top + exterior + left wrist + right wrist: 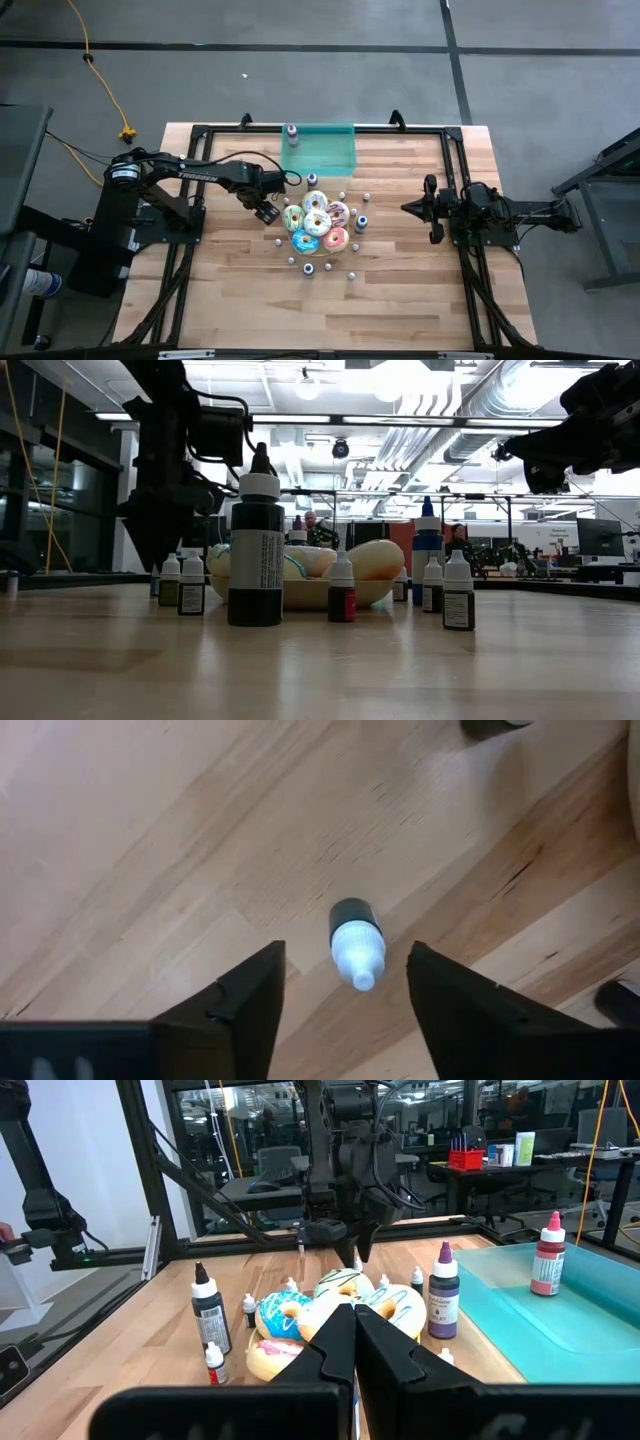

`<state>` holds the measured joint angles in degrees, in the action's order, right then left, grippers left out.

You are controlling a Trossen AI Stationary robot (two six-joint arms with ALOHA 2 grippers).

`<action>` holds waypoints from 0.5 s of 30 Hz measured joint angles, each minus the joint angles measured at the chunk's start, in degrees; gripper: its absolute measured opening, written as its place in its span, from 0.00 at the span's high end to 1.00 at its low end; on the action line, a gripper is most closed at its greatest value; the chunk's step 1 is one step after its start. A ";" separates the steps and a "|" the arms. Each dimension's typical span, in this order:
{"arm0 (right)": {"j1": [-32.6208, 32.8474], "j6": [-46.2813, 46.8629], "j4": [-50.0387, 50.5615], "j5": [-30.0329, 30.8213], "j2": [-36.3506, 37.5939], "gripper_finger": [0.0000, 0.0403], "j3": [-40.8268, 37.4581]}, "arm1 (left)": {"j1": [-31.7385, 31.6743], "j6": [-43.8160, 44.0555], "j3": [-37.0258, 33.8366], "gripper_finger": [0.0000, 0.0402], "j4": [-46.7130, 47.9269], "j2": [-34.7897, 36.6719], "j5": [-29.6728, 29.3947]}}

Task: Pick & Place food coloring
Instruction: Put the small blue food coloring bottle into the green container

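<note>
The left hand (345, 1005) is hanging low over the counter (230, 300) at the left edge of the donut cluster (316, 226), straddling a small white-capped food coloring bottle (355, 942) that is standing upright on the wood. Its fingers (245, 1010) are partway open with bare wood showing on both sides of the cap, so nothing is being gripped yet. To do this step well, it should be centring the bottle between the two fingers, then pinching on the body below the cap rather than on the tapered tip, which would probably slip out. The bottle looks light and easy to tip, so both fingers ought to be meeting it at once. The teal tray (320, 150), at the far side with one bottle already standing in it, looks like the likely drop spot. The right hand (352, 1342) is waiting well to the right, its fingers pressed together on nothing.
</note>
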<state>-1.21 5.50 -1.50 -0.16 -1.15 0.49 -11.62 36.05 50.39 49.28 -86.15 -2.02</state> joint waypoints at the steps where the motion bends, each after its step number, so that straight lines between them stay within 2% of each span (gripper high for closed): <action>1: 0.00 0.00 -0.02 0.00 0.00 1.00 0.02 | 0.00 0.00 0.00 0.54 0.01 0.00 0.00; 15: -0.01 0.00 -0.02 0.00 0.00 1.00 0.00 | 0.00 0.02 0.00 0.68 -0.45 0.00 -0.05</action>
<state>-1.22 5.50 -1.52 -0.16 -1.15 0.49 -11.62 36.07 50.39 48.83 -86.15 -2.07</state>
